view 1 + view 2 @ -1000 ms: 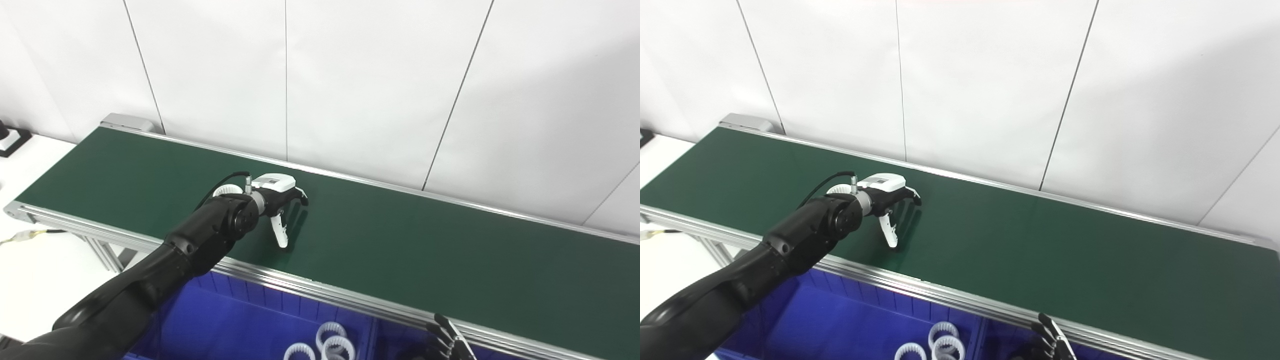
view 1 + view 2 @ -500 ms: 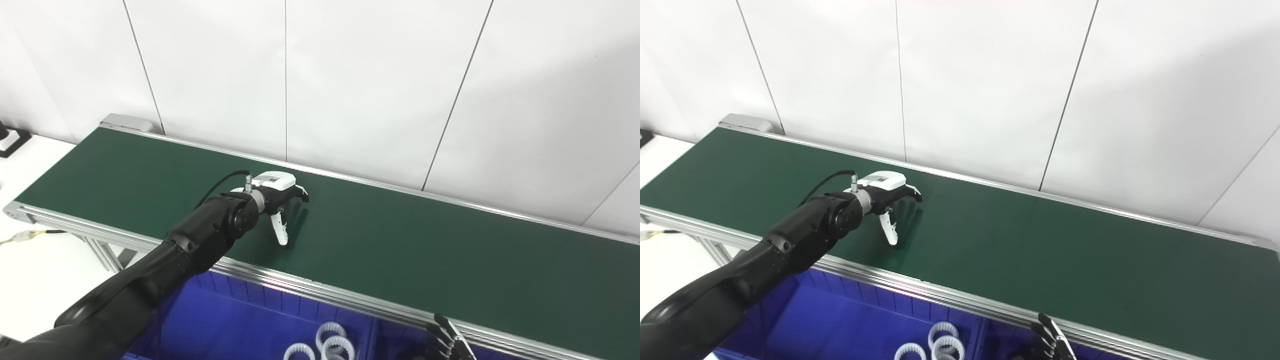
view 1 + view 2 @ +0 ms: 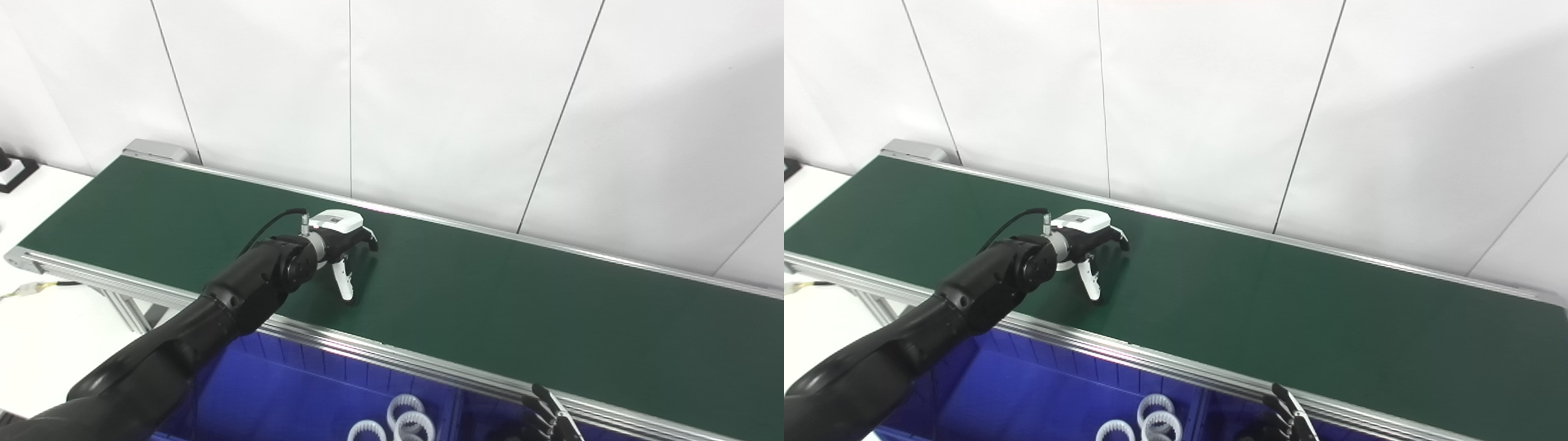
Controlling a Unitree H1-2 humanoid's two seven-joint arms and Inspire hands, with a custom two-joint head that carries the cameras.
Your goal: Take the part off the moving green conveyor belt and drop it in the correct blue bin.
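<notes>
left hand [image 3: 340, 242] reaches out over the green conveyor belt [image 3: 551, 318], about midway between the belt's near and far edges and toward its left end; the fingers curl downward and the white thumb [image 3: 343, 286] points down to the belt surface, apart from the fingers, so the hand reads as a spread, unclenched cage that grips nothing. the part [image 3: 1066, 265], a white ring of which only a sliver shows in the right eye view, lies on the belt tucked beneath the wrist, behind the thumb; in the left eye view it is hidden by the arm. whether the hand touches it cannot be told. judging by the similar white toothed rings [image 3: 407, 421] lying in the blue bin [image 3: 288, 392] below the belt's near edge, the part is probably a light, stiff plastic ring, smooth enough to slide on the belt if nudged rather than pinched. the likely hold is across the rim, thumb on one side and fingers on the other, or a finger hooked through the centre hole; a squeeze need not be strong, since the piece should neither flex nor crush. the step in hand appears to be the capture on the belt, with the drop into the bin not yet done. right hand [image 3: 550, 416] shows only dark fingertips at the bottom edge, below the belt's near rail; its state cannot be told.
</notes>
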